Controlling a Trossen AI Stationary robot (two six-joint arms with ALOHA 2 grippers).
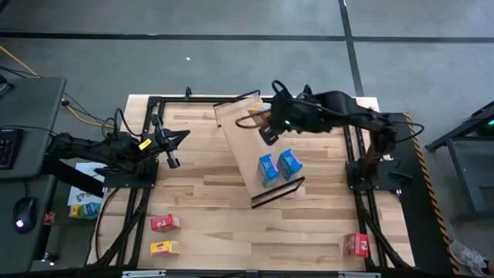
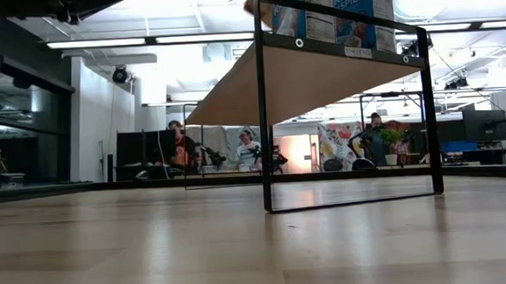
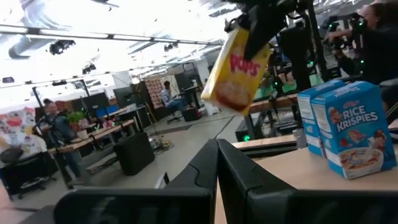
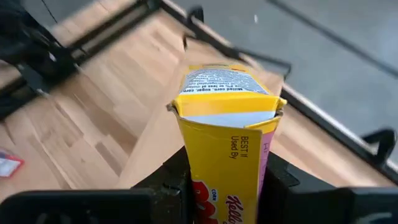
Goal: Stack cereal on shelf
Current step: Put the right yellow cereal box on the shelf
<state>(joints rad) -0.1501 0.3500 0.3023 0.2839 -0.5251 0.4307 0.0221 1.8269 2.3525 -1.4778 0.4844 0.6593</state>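
The light-wood shelf (image 1: 248,147) lies slantwise across the table's middle. Two blue cereal boxes (image 1: 268,168) (image 1: 290,162) stand on its near end, and also show in the left wrist view (image 3: 354,127). My right gripper (image 1: 268,127) hovers over the shelf's far part, shut on a yellow cereal box (image 4: 224,143). My left gripper (image 1: 174,157) is shut and empty at the table's left side, level. On the tabletop lie a red box (image 1: 164,223) and a yellow box (image 1: 164,247) at the near left, and a red box (image 1: 356,244) at the near right. My right gripper pinches the yellow box between its two fingers (image 4: 177,183), on two opposite faces near the box's upper end (image 3: 252,37). The fingers come from above, slanting down. The box hangs tilted below them, lifted clear of the shelf, its free end (image 4: 227,84) pointing away from the wrist.
Dark metal frames of the arm stands run along the table's left (image 1: 150,139) and right (image 1: 359,154) sides. The shelf's dark end rail (image 2: 348,110) stands tall in the low view. People sit at desks in the room beyond the table.
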